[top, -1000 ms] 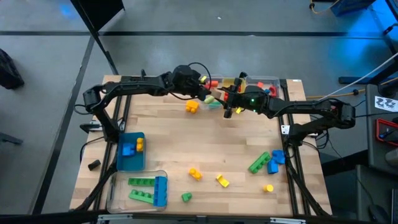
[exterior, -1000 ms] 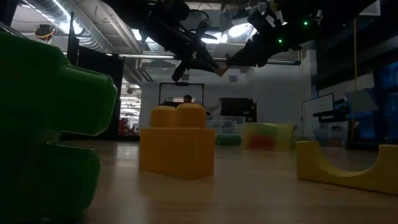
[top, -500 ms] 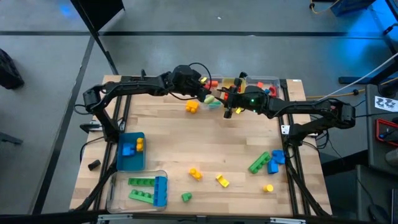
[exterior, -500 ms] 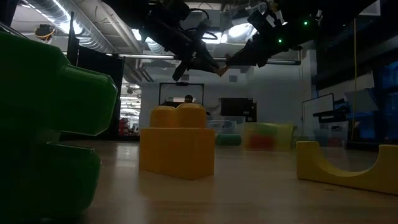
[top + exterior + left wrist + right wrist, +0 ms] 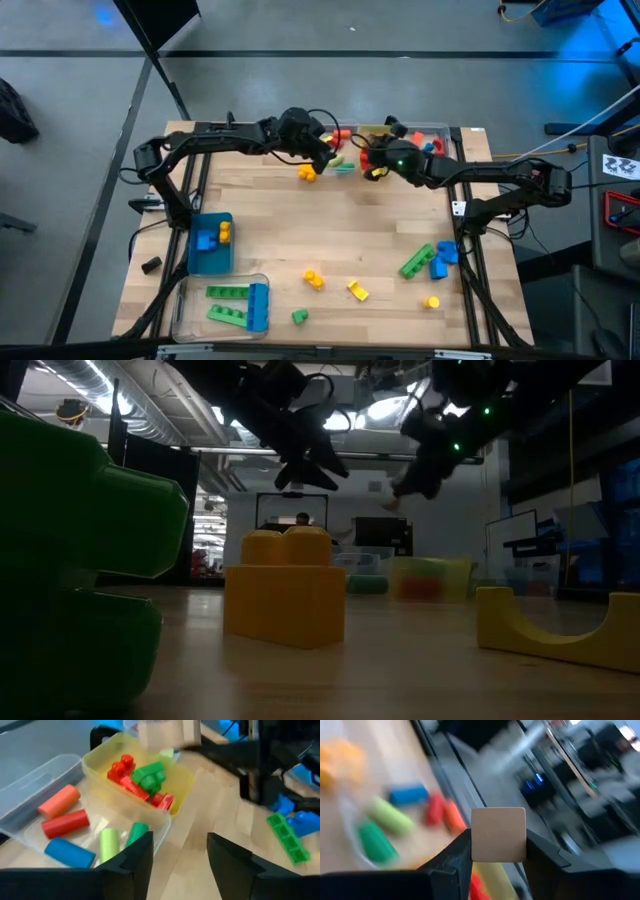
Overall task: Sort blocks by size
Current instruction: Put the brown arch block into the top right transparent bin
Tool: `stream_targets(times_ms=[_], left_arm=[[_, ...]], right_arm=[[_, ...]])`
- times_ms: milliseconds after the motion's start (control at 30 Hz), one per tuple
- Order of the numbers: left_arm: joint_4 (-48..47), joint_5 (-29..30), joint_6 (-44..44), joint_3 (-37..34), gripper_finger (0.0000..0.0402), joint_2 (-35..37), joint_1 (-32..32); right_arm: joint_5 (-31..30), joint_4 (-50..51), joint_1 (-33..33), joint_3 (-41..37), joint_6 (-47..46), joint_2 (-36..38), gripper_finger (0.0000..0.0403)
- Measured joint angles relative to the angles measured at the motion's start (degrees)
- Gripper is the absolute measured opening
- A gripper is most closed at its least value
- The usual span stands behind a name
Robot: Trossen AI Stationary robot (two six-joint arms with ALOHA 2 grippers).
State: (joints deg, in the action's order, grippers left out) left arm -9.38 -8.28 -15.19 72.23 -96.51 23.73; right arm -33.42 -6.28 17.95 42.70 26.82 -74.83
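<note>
My right gripper (image 5: 498, 841) is shut on a pale tan square block (image 5: 498, 827) in the air above the table's far middle (image 5: 345, 163). My left gripper (image 5: 179, 851) stands open just left of it (image 5: 325, 152), nothing between its fingers; the block shows ahead of them (image 5: 167, 732). An orange block (image 5: 307, 173) lies on the table below. Loose blocks lie near the front: orange (image 5: 314, 279), yellow (image 5: 357, 291), a green bar (image 5: 416, 261), blue (image 5: 442, 258). My right gripper pinches the pale block by two opposite sides (image 5: 476, 842) between its two fingers. It comes from the table's right side, slanting a little downward. The block is lifted clear of the table, one flat face toward the wrist camera.
A yellow bin (image 5: 97, 765) with red and green blocks and a clear bin (image 5: 30, 785) of coloured cylinders stand at the far edge. A blue bin (image 5: 192, 250) and a clear bin (image 5: 185, 310) with green and blue bars stand front left.
My left gripper has rolled, opened and let go of the pale block. My right gripper has shut on the block, turned, and drawn it a little down and toward the table's right, away from the left gripper.
</note>
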Motion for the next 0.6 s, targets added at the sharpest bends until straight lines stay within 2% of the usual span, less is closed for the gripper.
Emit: stream_targets(times_ms=[133,300,433,600], left_arm=[[-2.64,0.13,1.49,0.0,0.0172,0.0,0.01],[-5.08,0.11,2.35,0.0,0.0172,0.0,0.0],[-5.32,0.11,2.37,0.0,0.0172,-0.02,0.0],[-5.29,0.13,2.36,0.0,0.0172,-0.02,0.02]], right_arm=[[-8.21,9.31,2.89,0.0,-1.15,0.0,0.0139],[-13.48,19.24,8.51,-0.02,-4.06,0.0,0.0139],[-13.83,22.4,13.7,-0.02,-5.68,0.0,0.014],[-10.35,25.51,19.26,-0.02,-5.62,0.0,0.015]])
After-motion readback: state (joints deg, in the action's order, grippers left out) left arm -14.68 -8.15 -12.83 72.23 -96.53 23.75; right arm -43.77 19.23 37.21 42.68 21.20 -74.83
